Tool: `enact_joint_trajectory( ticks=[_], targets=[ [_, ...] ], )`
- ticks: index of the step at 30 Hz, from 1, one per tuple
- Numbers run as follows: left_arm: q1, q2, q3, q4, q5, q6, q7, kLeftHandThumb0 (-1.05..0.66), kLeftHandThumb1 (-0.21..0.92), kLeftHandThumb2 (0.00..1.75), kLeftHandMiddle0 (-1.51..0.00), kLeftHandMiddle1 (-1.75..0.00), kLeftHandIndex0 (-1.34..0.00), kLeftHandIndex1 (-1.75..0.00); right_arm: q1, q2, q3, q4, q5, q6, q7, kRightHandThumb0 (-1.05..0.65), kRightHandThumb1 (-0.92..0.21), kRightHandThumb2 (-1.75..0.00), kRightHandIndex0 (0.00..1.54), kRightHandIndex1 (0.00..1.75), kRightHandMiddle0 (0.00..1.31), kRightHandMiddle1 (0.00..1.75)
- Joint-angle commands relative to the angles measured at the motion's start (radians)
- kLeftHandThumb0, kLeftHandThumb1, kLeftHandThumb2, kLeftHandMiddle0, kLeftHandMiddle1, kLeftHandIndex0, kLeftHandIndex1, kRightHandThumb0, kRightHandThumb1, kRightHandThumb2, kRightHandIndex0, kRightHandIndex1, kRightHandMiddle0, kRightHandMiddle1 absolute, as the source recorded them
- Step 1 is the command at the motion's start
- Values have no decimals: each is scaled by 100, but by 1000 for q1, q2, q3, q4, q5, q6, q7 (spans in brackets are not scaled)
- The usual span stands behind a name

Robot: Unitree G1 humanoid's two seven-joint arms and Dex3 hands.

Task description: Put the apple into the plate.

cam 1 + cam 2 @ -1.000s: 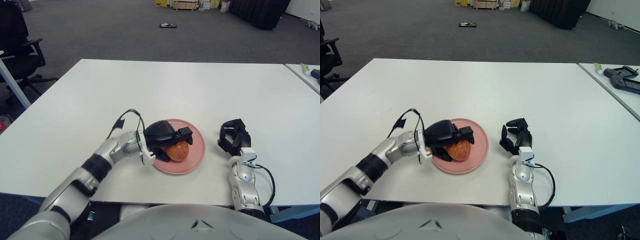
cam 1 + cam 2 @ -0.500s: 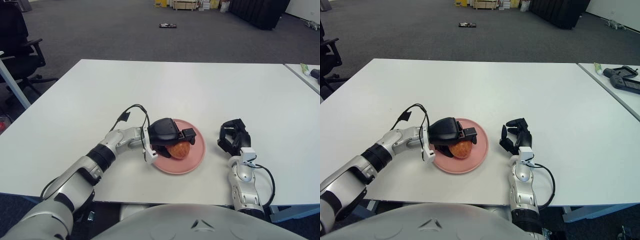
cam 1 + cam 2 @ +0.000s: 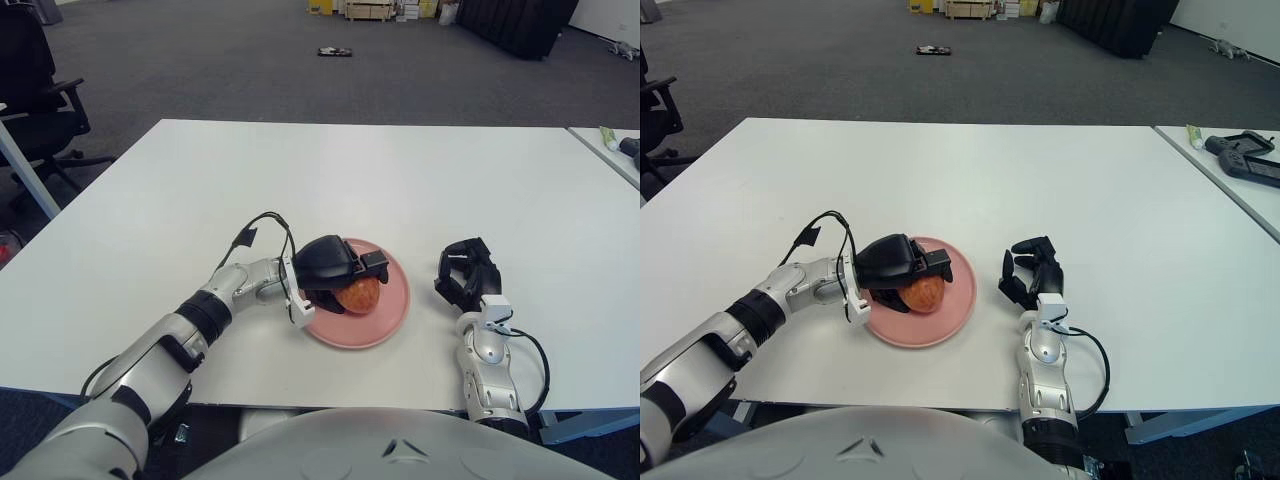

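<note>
Since a moment ago, drawn slightly back: left hand (image 3: 332,268) curled around apple (image 3: 359,294) over pink plate (image 3: 385,322) on table (image 3: 400,180); right hand (image 3: 468,275) beside plate's right, fingers bent, holding nothing.

Apple (image 3: 360,295) in plate (image 3: 385,320) under left robot hand (image 3: 330,268); right robot hand (image 3: 468,275) right of plate.

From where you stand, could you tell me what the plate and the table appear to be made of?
The pink plate looks like matte plastic or glazed ceramic: even colour, soft sheen, thin raised rim. The table seems to be white laminate board, smooth and flat with faint reflections. The left hand grips the apple over the plate.
</note>
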Motion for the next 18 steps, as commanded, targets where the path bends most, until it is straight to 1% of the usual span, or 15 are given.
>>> enact_joint_trajectory(
  ticks=[1,2,3,4,5,6,7,8,9,10,12,15,18],
  targets=[
    [4,12,-48,65,-7,-41,-110,-56,73,84,-30,-156,-19,-164,6,5,2,9,5,24,-3,-39,-64,-91,47,172,36,175],
    [2,13,-51,74,-16,-52,-120,-64,79,79,-19,-134,-12,-144,6,5,2,9,4,24,-3,-39,-64,-91,47,171,36,175],
    [-1,12,-52,82,-31,-65,-134,-69,84,75,-12,-120,-8,-131,5,5,3,8,3,26,-4,-39,-64,-91,47,171,36,175],
    [-3,11,-52,88,-42,-74,-144,-71,85,75,-10,-109,-6,-122,5,5,3,7,3,28,-4,-39,-64,-91,47,171,36,175],
    [-4,10,-52,93,-57,-81,-161,-73,88,75,-6,-92,-4,-108,4,4,2,7,3,33,-3,-39,-64,-91,46,171,37,175],
    [-5,10,-51,96,-68,-86,-174,-75,89,79,-4,-69,-2,-87,3,4,2,7,3,36,-3,-39,-64,-91,45,171,37,175],
    [-2,10,-49,97,-87,-91,-192,-76,90,80,-3,-61,-2,-80,3,4,1,7,3,40,-4,-39,-64,-91,45,171,37,175],
    [1,11,-48,97,-102,-95,-206,-79,91,86,-2,-39,-1,-58,2,4,1,7,3,43,-4,-39,-64,-91,44,170,37,175],
    [5,12,-45,94,-120,-99,-223,-81,91,89,-1,-25,-1,-44,2,4,0,7,3,45,-5,-39,-64,-91,43,170,37,175],
    [8,14,-43,92,-133,-102,-235,-83,91,91,-1,-20,-1,-37,2,4,0,6,3,47,-6,-39,-64,-91,43,170,37,175],
    [20,16,-36,82,-182,-99,-280,-87,92,96,0,-8,0,-18,2,6,-1,5,0,48,-11,-39,-65,-90,42,169,36,175],
    [33,16,-28,70,-235,-89,-332,-94,92,101,0,-3,0,-6,3,7,-1,4,-3,48,-17,-39,-65,-89,42,167,36,175],
    [49,19,-17,45,-283,-76,-380,-99,92,103,0,-1,0,-2,4,6,0,1,-3,52,-17,-39,-66,-89,43,166,35,175]
  ],
)
